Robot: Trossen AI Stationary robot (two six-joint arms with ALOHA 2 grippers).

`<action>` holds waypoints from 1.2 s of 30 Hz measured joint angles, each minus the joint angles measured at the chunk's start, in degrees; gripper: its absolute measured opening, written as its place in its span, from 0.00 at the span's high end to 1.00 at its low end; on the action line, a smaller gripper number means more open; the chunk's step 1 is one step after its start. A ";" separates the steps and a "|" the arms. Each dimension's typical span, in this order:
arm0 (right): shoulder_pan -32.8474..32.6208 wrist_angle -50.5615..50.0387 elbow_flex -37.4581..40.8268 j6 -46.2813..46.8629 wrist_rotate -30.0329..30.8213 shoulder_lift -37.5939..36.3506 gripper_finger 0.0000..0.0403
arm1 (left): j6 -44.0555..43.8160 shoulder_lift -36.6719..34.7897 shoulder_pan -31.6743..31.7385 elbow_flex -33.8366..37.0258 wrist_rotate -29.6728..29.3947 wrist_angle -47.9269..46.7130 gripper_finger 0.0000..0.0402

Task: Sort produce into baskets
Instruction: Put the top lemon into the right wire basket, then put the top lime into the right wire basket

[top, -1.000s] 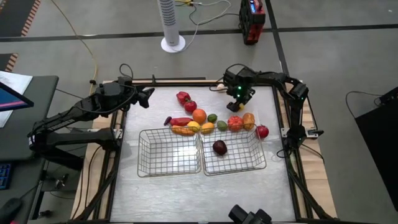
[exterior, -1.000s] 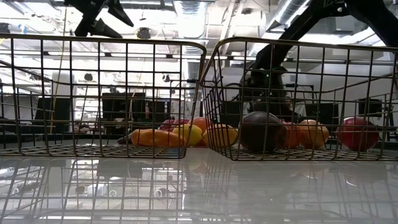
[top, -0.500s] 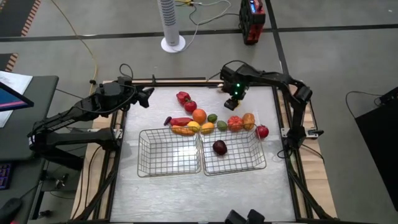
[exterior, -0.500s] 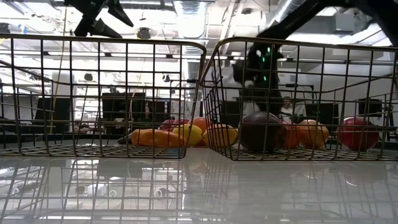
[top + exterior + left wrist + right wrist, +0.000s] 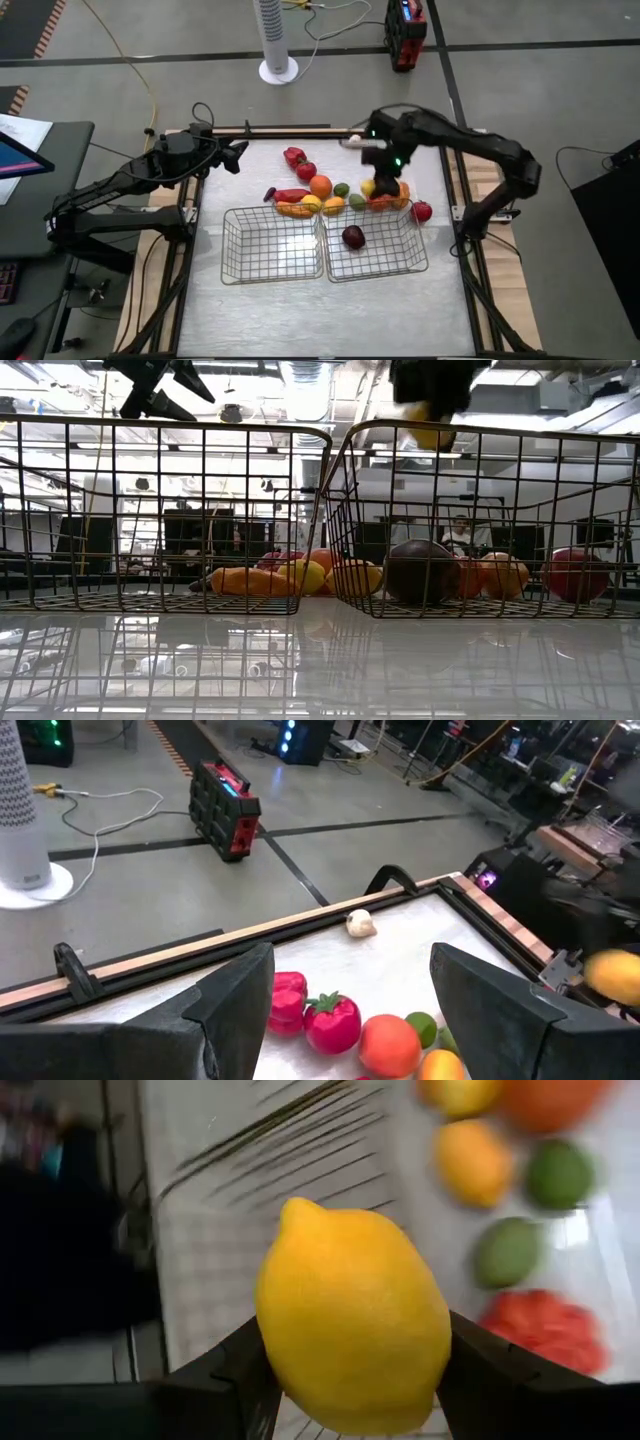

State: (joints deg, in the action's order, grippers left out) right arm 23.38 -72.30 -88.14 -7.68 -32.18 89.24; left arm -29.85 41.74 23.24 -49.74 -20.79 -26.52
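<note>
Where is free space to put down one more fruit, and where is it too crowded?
Free: the left basket, and the right basket apart from its maroon fruit. Crowded: the produce row behind both baskets.

White tower fan (image 5: 277, 40) & red-black box (image 5: 405, 33) on floor beyond table.

Two wire baskets (image 5: 272, 245) sit side by side on the table. One dark maroon fruit (image 5: 353, 237) lies in the right-hand basket; the other holds none. About ten more pieces of produce (image 5: 320, 186) lie behind them, plus one lemon (image 5: 350, 1315) aloft and one whitish piece (image 5: 360, 924) apart. Two arms.
</note>
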 joint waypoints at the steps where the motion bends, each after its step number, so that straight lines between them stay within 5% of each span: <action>1: -1.78 -0.76 0.28 -0.62 0.28 -0.84 0.41 | 0.02 0.00 -0.01 0.00 0.00 0.00 0.36; 9: -12.24 -1.32 2.85 2.89 7.27 -1.36 0.32 | 0.04 0.00 0.00 0.00 0.52 -0.14 0.36; 19: -14.49 -1.46 2.98 4.41 8.77 3.43 0.07 | 0.07 0.00 0.00 0.00 2.58 -0.19 0.36; 26: -7.83 10.90 2.98 5.75 17.36 3.96 0.09 | 0.07 0.00 0.00 0.00 2.77 -0.18 0.36; 36: -0.73 21.34 2.93 3.27 17.41 15.48 0.16 | 1.10 -0.02 0.00 -0.01 2.71 -0.18 0.36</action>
State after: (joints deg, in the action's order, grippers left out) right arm 22.65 -50.96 -85.21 -4.41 -14.76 104.72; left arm -28.75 41.71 23.24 -49.75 -18.09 -26.70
